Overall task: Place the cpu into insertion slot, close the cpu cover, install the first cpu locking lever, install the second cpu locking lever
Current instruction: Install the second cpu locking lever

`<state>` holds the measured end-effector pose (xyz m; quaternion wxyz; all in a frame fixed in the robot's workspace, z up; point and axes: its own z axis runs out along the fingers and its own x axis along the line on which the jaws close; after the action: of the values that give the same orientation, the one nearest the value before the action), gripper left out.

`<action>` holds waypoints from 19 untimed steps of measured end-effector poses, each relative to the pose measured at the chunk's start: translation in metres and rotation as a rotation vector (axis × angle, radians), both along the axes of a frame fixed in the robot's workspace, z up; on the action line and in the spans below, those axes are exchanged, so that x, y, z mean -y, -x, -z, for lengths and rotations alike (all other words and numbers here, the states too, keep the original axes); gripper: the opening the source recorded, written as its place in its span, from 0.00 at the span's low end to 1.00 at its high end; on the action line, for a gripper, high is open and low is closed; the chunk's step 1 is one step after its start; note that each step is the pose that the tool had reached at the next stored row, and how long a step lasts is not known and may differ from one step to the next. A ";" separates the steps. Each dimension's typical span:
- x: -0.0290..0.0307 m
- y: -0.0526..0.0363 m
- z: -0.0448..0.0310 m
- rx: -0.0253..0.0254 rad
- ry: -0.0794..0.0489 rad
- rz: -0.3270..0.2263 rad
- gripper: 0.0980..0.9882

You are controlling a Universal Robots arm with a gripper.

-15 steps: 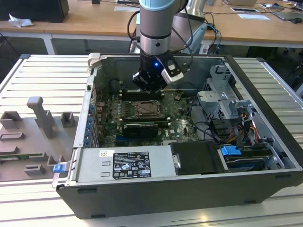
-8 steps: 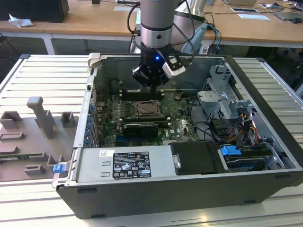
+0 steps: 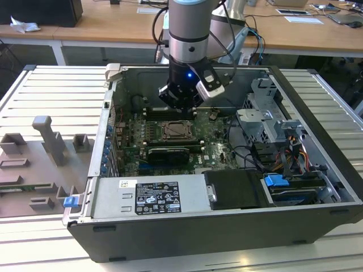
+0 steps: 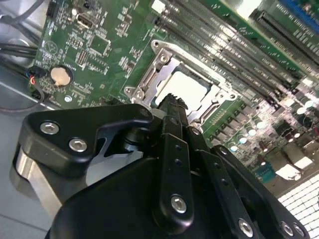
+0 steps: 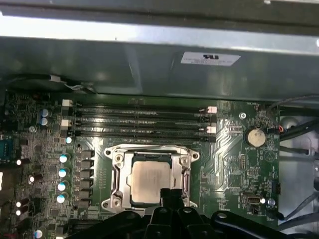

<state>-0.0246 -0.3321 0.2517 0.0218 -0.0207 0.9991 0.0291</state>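
The cpu [image 5: 148,180] lies flat in the insertion slot [image 5: 185,175] on the green board, its pale metal face up. The silvery cpu cover [image 5: 117,175] is down around it, framing the chip. In the second wrist view the cpu [image 4: 188,88] and the cover [image 4: 160,63] sit just beyond my fingertips. My gripper [image 5: 172,195] is shut with nothing in it, its tips hovering over the edge of the socket. In the exterior view the gripper [image 3: 180,106] hangs just above the slot [image 3: 177,131] inside the open computer case. I cannot tell how the locking levers stand.
Long black memory slots [image 5: 139,122] run beside the socket, with a row of capacitors [image 5: 62,172] on another side. A coin battery [image 5: 255,137] and loose cables [image 3: 249,153] lie nearby. The case wall [image 3: 113,79], the drive cage [image 3: 266,122] and the power supply [image 3: 153,195] hem in the board.
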 end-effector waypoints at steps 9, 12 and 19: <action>0.0081 0.0000 0.0001 -0.0042 0.000 0.000 0.01; 0.0134 0.0000 0.0002 -0.0043 0.000 0.000 0.01; 0.0266 0.0000 0.0007 -0.0070 0.000 0.000 0.01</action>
<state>-0.0246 -0.3588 0.2510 0.0182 -0.0205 0.9992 0.0292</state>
